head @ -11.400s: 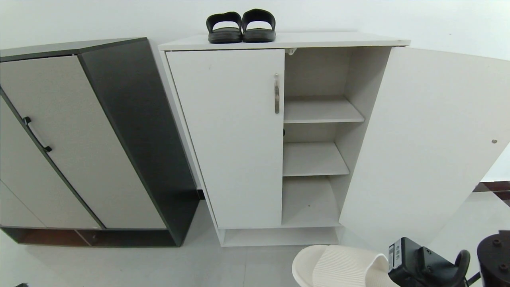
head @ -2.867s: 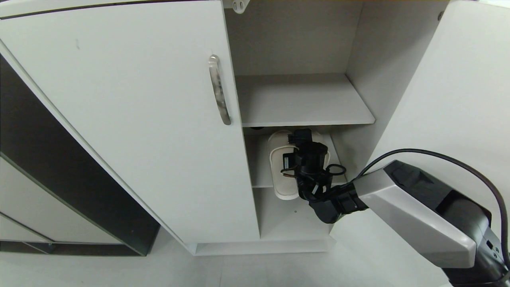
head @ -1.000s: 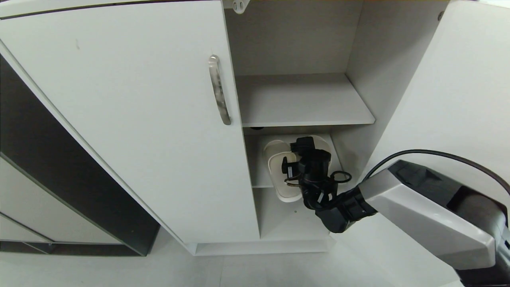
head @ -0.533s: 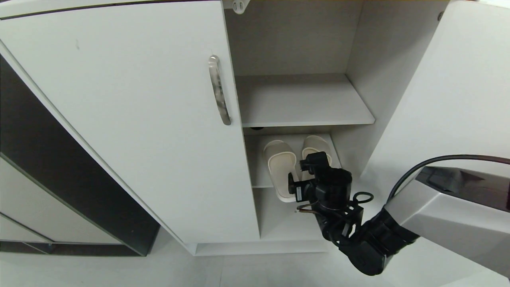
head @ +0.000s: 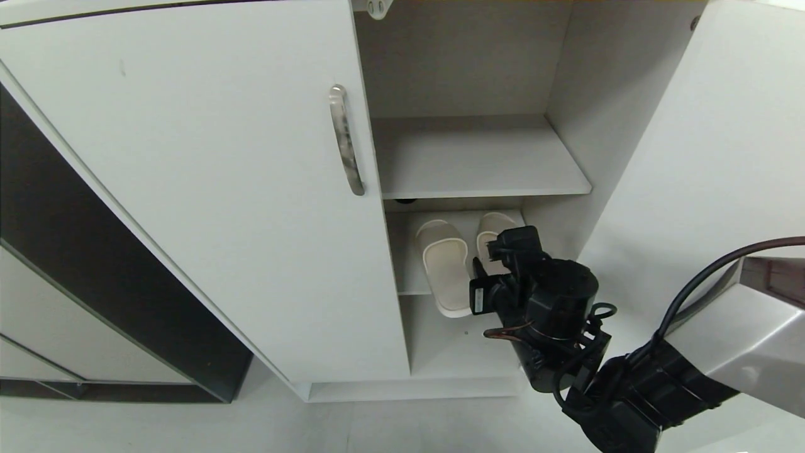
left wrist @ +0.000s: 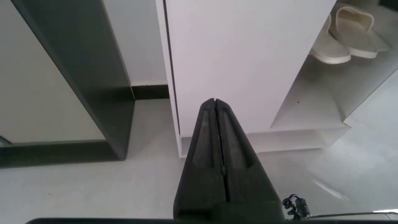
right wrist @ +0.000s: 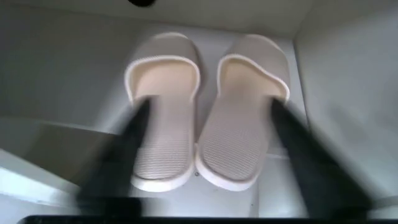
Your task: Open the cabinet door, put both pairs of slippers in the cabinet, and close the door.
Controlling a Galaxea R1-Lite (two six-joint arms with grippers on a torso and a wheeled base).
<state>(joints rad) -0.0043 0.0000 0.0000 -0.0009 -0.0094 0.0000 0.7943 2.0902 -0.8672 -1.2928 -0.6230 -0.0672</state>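
- Nearby, a dark cabinet (head: 56, 239) stands left of the white cabinet (head: 188, 157), whose right door (head: 710, 157) is open.
- Cream slippers (head: 445, 267) lie side by side on its middle shelf (head: 402, 264).
- Right arm slants toward the opening; the right end effector (head: 498, 269) is just before that shelf, fingers spread wide, empty.
- Left end effector (left wrist: 214, 155) hangs before the cabinet's closed door, fingers pressed together, empty.

Right gripper (right wrist: 205, 149) spread wide open, fingers (right wrist: 118, 155) well apart; right arm (head: 723, 340) stretched out forward, down low. Left gripper (left wrist: 214, 118) pinched fully closed, pointing forward.
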